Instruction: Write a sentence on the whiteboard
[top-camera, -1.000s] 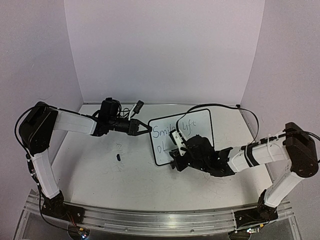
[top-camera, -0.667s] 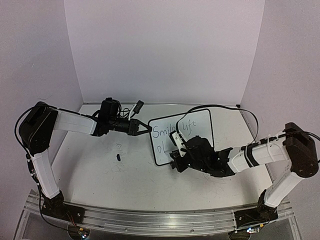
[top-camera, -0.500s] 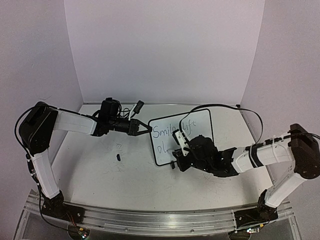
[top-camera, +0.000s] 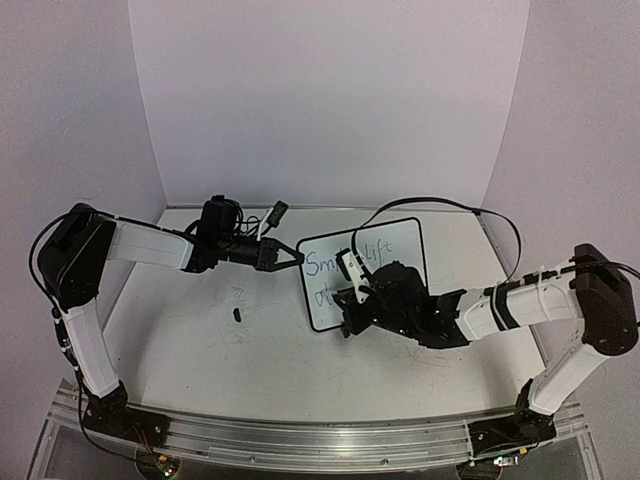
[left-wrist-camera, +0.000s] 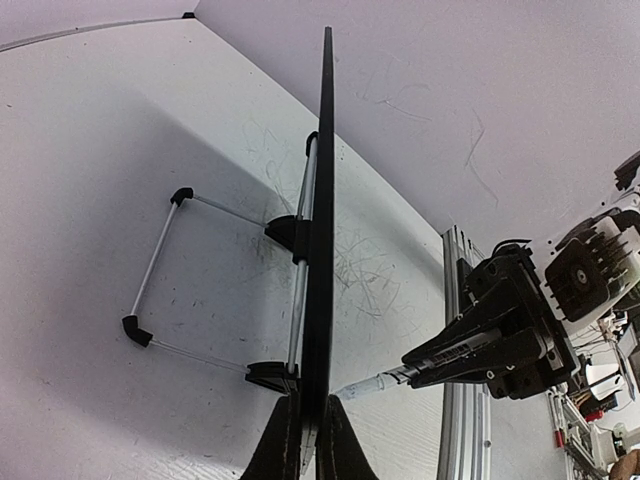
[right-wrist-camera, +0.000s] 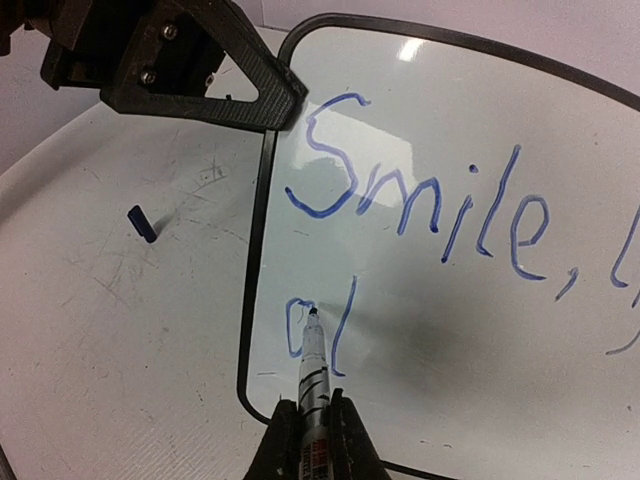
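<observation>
The whiteboard (top-camera: 395, 245) stands tilted on its wire feet (left-wrist-camera: 160, 270) at mid-table. My left gripper (top-camera: 297, 258) is shut on the board's left edge (left-wrist-camera: 322, 200), its jaws pinching the black frame (left-wrist-camera: 312, 405). My right gripper (right-wrist-camera: 316, 405) is shut on a silver marker (right-wrist-camera: 314, 365). The marker's tip touches the board's lower left. The sentence (right-wrist-camera: 420, 205) reads "Smile," in blue, with a cut-off word at the right edge. Below it are a small "o" and a tall stroke (right-wrist-camera: 338, 330); the marker tip rests at the top of the "o".
A small dark blue marker cap (top-camera: 238, 314) lies on the scuffed tabletop (top-camera: 200, 340) left of the board. The right arm's black cable (top-camera: 440, 203) arcs over the board's top. The metal rail (top-camera: 320, 440) runs along the near edge.
My right gripper has shifted slightly up and left over the board's lower left with the marker. The left gripper and the board have stayed still.
</observation>
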